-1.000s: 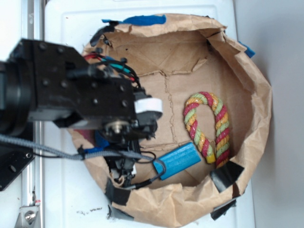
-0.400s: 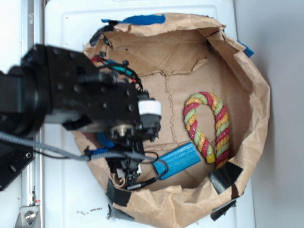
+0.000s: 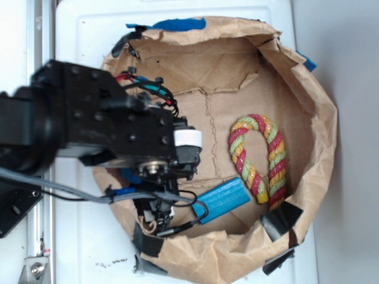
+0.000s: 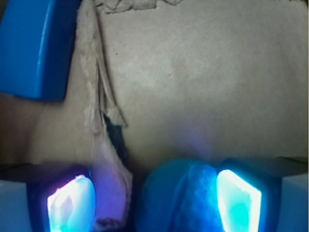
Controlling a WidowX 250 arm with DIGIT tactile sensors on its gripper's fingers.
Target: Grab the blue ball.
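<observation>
Landmark: brown paper bag [image 3: 323, 124], rolled down into a shallow bowl, black and blue tape patches on its rim, standing on a white surface [image 3: 89, 35].

Exterior view, left to right:
- Black robot arm [image 3: 77, 127] covers the left part of the bag, reaching in over its left rim; bundle of red, green and black wires on top, grey cable trailing off to the left.
- A sliver of blue [image 3: 131, 176] shows beneath the wrist, just inside the bag's left wall. Cannot tell from this view alone what it belongs to.
- blue block [image 3: 222, 199], flat and rectangular, lies tilted on the bag floor near the lower rim, right of the arm.
- Rope toy [image 3: 260, 160], a twisted loop of red, green and yellow, lies on the floor toward the bag's right side, apart from the block.

Wrist view, left to right:
- Blue block [image 4: 34, 46] in the upper left corner, on the bag floor.
- A torn paper seam [image 4: 101, 96] runs down toward the left finger.
- gripper [image 4: 154, 203]: two glowing pads [image 4: 70, 203] at the lower edge, parted wide.
- blue ball [image 4: 178, 193] sits between the fingers, against the right pad, with a gap to the left pad; jaws not closed on it
</observation>
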